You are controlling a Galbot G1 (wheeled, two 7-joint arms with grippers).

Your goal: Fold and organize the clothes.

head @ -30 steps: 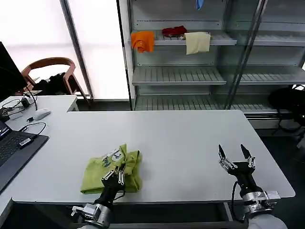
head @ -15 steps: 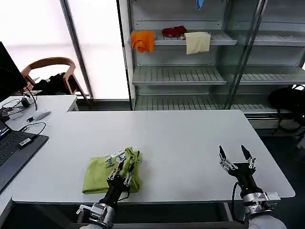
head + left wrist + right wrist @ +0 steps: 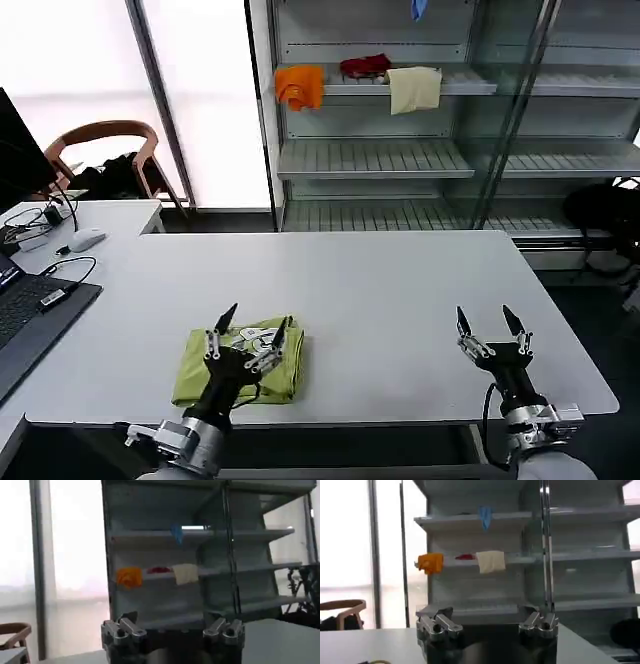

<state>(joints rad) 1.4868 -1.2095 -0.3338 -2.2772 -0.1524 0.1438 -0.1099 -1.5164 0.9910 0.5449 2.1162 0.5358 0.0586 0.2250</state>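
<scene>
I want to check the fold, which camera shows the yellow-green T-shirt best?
The head view: the T-shirt lies folded near the table's front edge, under the open left gripper. Both wrist views face the shelves, not the shirt.

An orange cloth, a red cloth and a cream cloth lie on a shelf; a wooden chair stands beside a laptop.

From my head camera, my left gripper covers the middle of the folded lime T-shirt, so I can't see how its layers lie there. The laptop is cut off by the frame's left edge. Both arms run off the bottom edge. The red item on the upper shelf is a crumpled cloth.
</scene>
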